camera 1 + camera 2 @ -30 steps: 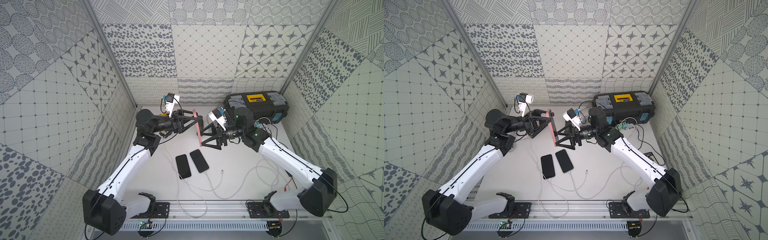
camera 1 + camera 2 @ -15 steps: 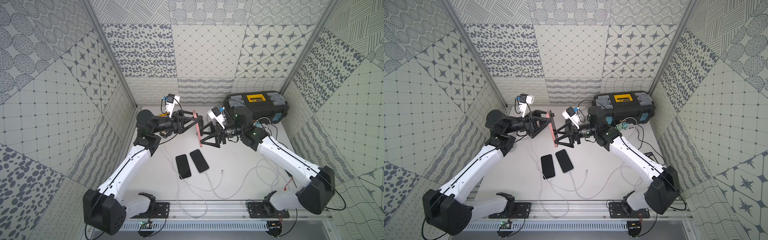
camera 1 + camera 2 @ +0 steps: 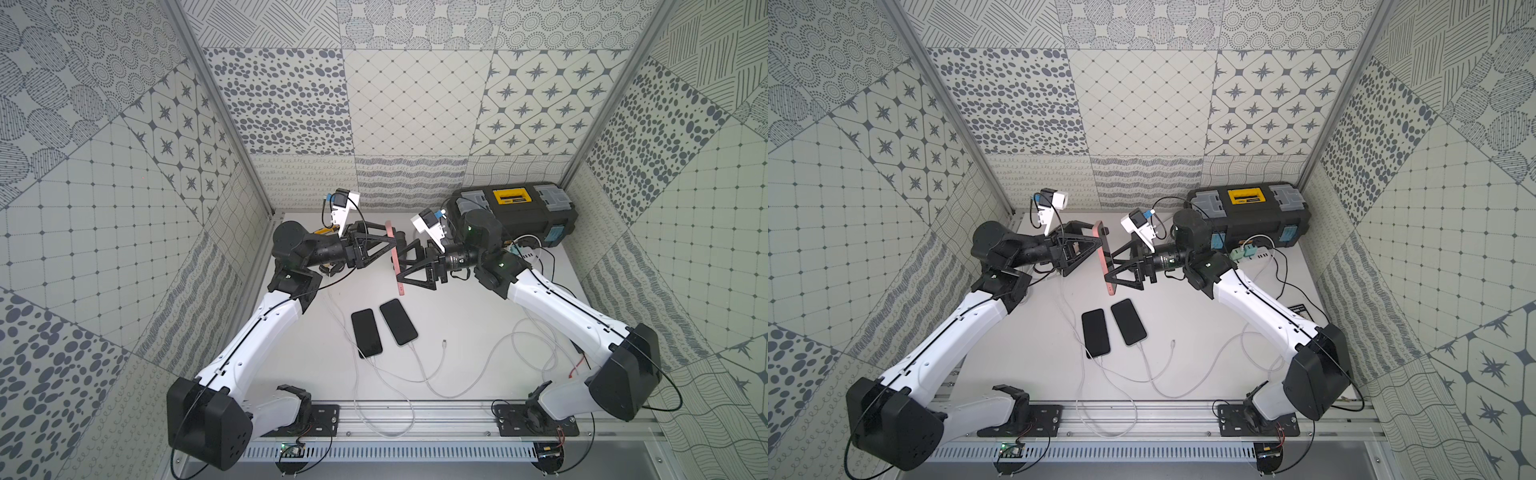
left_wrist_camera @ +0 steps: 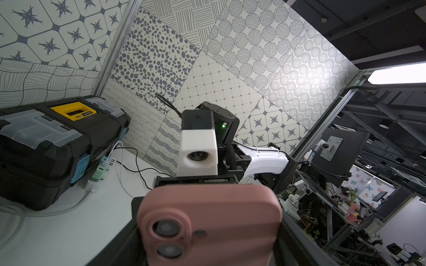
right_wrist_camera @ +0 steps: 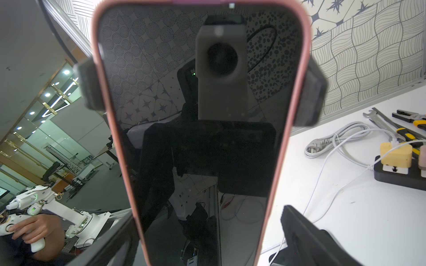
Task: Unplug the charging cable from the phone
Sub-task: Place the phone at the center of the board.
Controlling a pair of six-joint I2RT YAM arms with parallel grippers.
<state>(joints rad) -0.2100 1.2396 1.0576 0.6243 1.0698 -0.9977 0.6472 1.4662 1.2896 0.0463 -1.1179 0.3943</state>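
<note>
Both top views: pink phone [image 3: 395, 259] upright in mid-air over the surface [image 3: 461, 307], nearer its far edge, pinched across both sides by left hand [image 3: 394, 244]. Right hand [image 3: 405, 264] spread wide at the screen side. Charging cable plug [image 3: 444, 342] lies loose below.
Left wrist: shows only the phone's back.
Right wrist: fingers [image 5: 88, 85] clamp the upper edges alone. Likely risk: a nudge from the right hand swings or drops the phone.

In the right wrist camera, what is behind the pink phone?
The left tool, shut on the pink phone. Only its fingers show past both long edges. The phone covers the rest of the tool in this view, though both top views show it.
</note>
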